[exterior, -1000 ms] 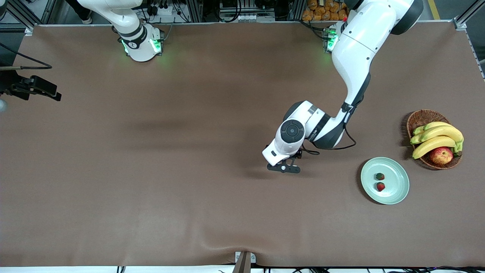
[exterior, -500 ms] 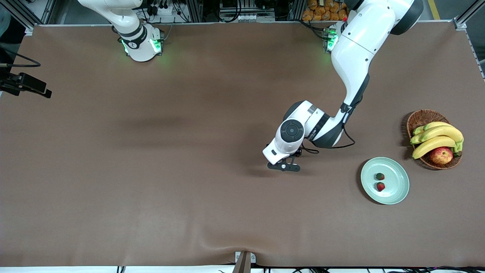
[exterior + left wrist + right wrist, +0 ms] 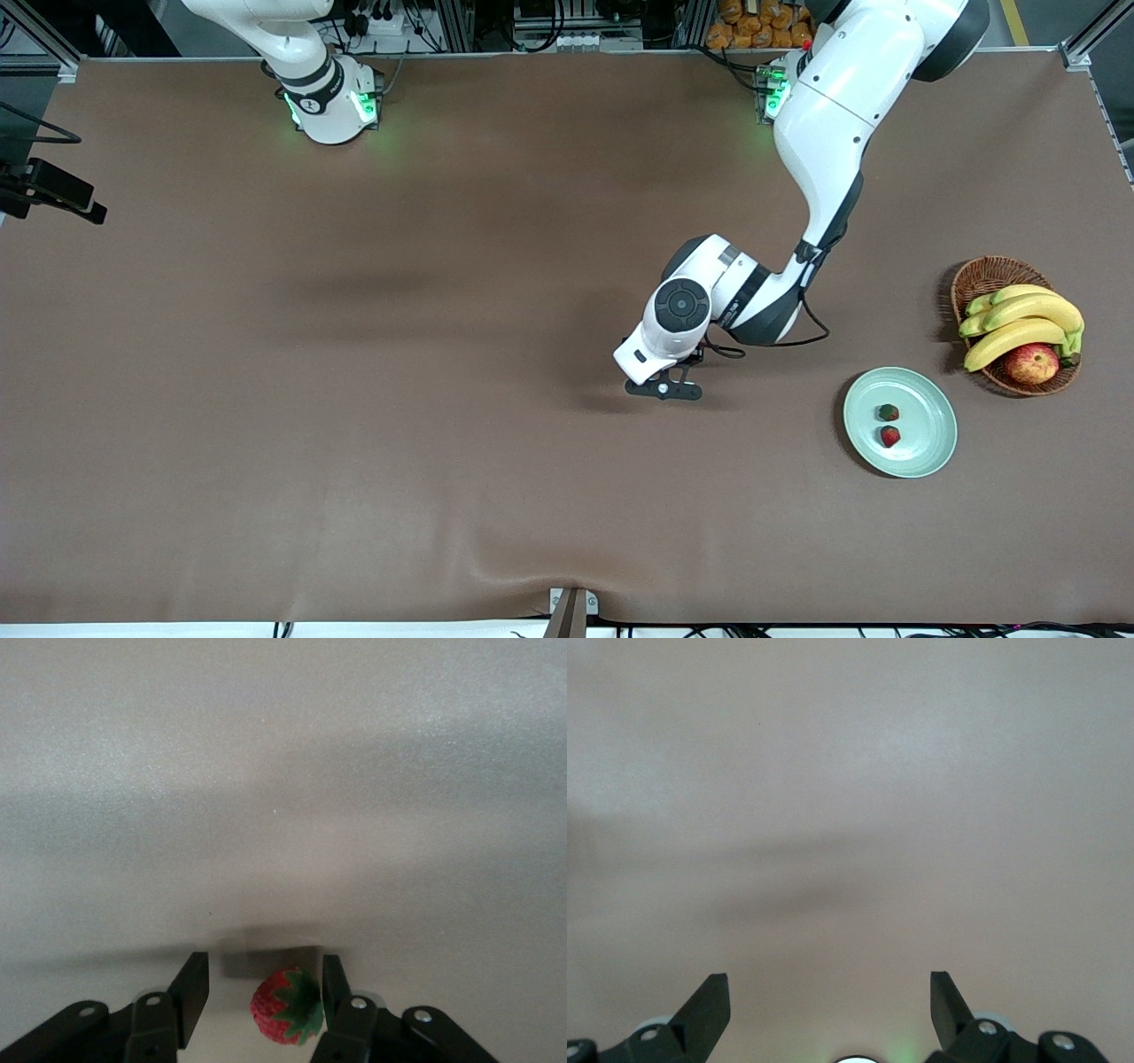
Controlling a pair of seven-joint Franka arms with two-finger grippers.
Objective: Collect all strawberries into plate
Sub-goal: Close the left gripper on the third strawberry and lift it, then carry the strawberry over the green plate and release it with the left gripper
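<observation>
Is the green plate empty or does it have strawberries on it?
Not empty. The plate has two strawberries on it. A third strawberry lies on the table between the left gripper's fingers.

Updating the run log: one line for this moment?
left gripper: straddling third strawberry, gap on one side | plate: two strawberries | right gripper: open, waiting

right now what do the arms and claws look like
Both arms are glossy white with black joint bands and green lights at their bases. The left arm carries a round grey wrist cap and a looping black cable. The left claw and right claw have matte black fingers.
</observation>
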